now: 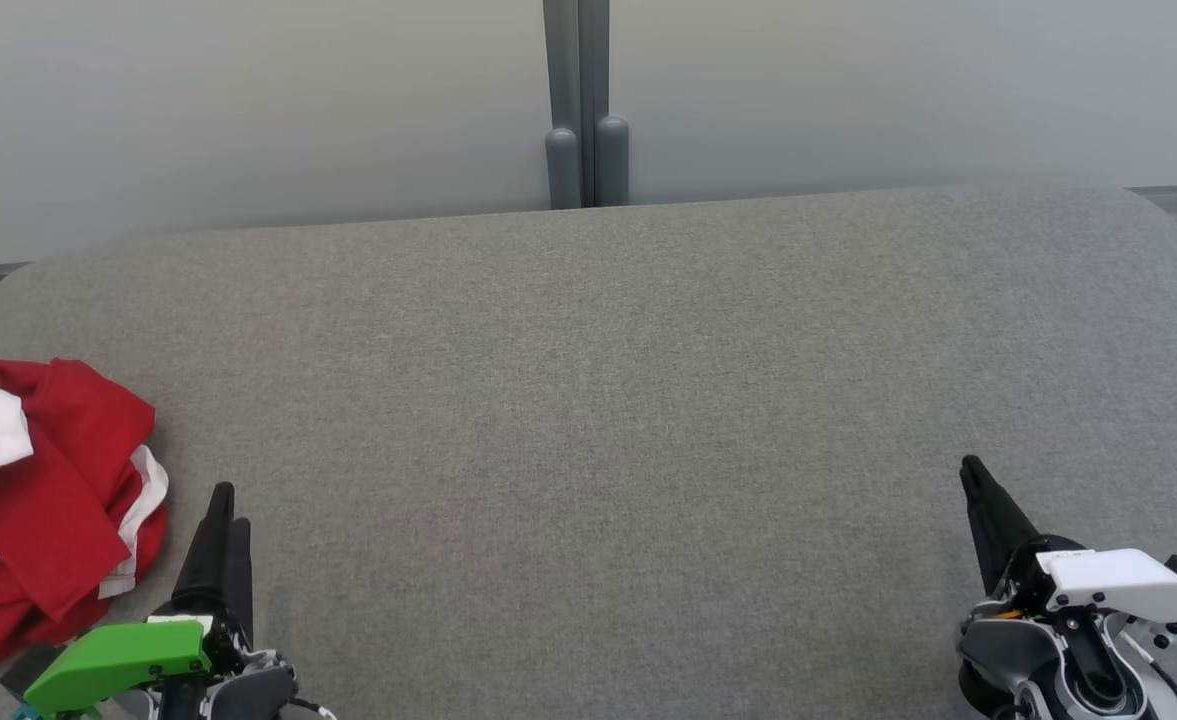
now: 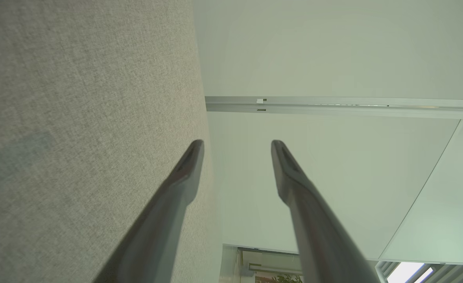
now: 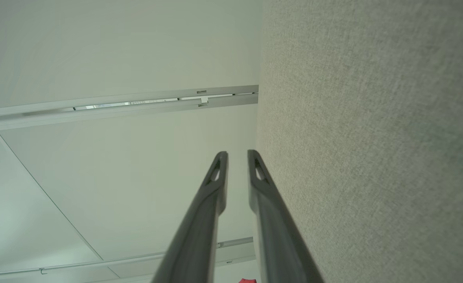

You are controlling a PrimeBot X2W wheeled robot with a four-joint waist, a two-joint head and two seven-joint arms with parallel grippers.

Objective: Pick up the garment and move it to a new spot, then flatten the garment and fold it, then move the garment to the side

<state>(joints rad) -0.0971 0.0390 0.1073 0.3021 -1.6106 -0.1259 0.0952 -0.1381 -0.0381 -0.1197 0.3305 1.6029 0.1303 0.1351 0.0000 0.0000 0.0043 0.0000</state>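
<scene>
Left gripper: fingers parted moderately, nothing between them; held near left above the grey upholstered surface. Right gripper: fingers drawn nearly together, empty; near right. Garment: red with white trim, crumpled, at the surface's left edge, just left of the left gripper.

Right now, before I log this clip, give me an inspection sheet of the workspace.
Surface: grey fabric top, smooth.
Job's things: red and white garment, crumpled at the left edge.
Clutter: nothing seen.
Hands: left hand open, empty, just right of the garment and apart from it; right hand shut, empty, at the lower right.
Cables: thin white lead at the left wrist.
Surroundings: pale wall panels and a grey post behind.
</scene>
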